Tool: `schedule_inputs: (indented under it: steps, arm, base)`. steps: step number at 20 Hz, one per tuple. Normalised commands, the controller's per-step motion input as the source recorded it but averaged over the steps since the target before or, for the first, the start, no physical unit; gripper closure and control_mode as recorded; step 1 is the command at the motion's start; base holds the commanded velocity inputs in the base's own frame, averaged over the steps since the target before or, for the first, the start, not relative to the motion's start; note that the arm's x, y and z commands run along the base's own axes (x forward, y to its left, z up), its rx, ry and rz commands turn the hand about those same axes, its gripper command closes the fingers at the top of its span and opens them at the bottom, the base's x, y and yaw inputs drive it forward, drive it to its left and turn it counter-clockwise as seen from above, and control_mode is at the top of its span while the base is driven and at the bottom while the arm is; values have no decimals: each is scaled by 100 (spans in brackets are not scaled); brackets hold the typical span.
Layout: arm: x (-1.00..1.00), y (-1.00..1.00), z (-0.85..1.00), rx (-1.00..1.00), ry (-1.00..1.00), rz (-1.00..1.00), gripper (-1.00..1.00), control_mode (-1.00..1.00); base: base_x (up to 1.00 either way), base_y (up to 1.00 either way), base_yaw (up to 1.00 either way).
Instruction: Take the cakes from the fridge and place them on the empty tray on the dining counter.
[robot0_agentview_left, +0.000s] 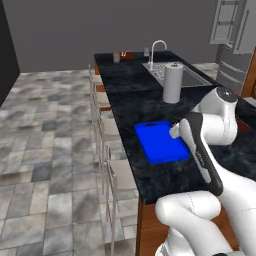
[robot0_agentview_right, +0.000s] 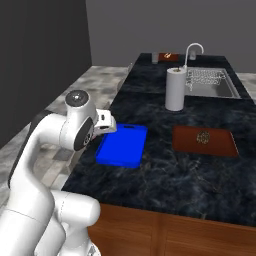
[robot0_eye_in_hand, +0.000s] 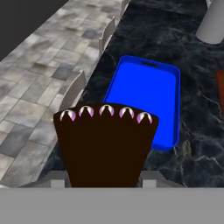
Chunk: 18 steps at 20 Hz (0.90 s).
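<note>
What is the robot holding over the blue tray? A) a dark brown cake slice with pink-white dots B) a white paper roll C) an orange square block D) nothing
A: the hand view shows the dark brown cake slice with pink-white dots along its edge, held at the gripper just in front of the blue tray, which has nothing on it.

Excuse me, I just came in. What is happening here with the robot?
The white arm's gripper holds the dark brown cake slice with pink-white dots, just above the near end of the blue tray. The tray is still empty and lies on the black dining counter. Nearby stand a paper towel roll and a reddish-brown board.
</note>
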Motion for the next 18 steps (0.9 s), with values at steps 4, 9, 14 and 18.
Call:
schedule_inputs:
  steps: [4, 9, 14, 18]
  arm:
    - [48, 2, -30, 0, 0, -3, 100, -100]
    - [38, 0, -18, 0, 2, -3, 100, -100]
    - [43, 0, -16, 0, 8, -4, 100, -100]
    - [44, 0, -15, 0, 16, -3, 100, -100]
  base:
    - [0, 0, 0]
    - [0, 0, 0]
    - [0, 0, 0]
    - [0, 0, 0]
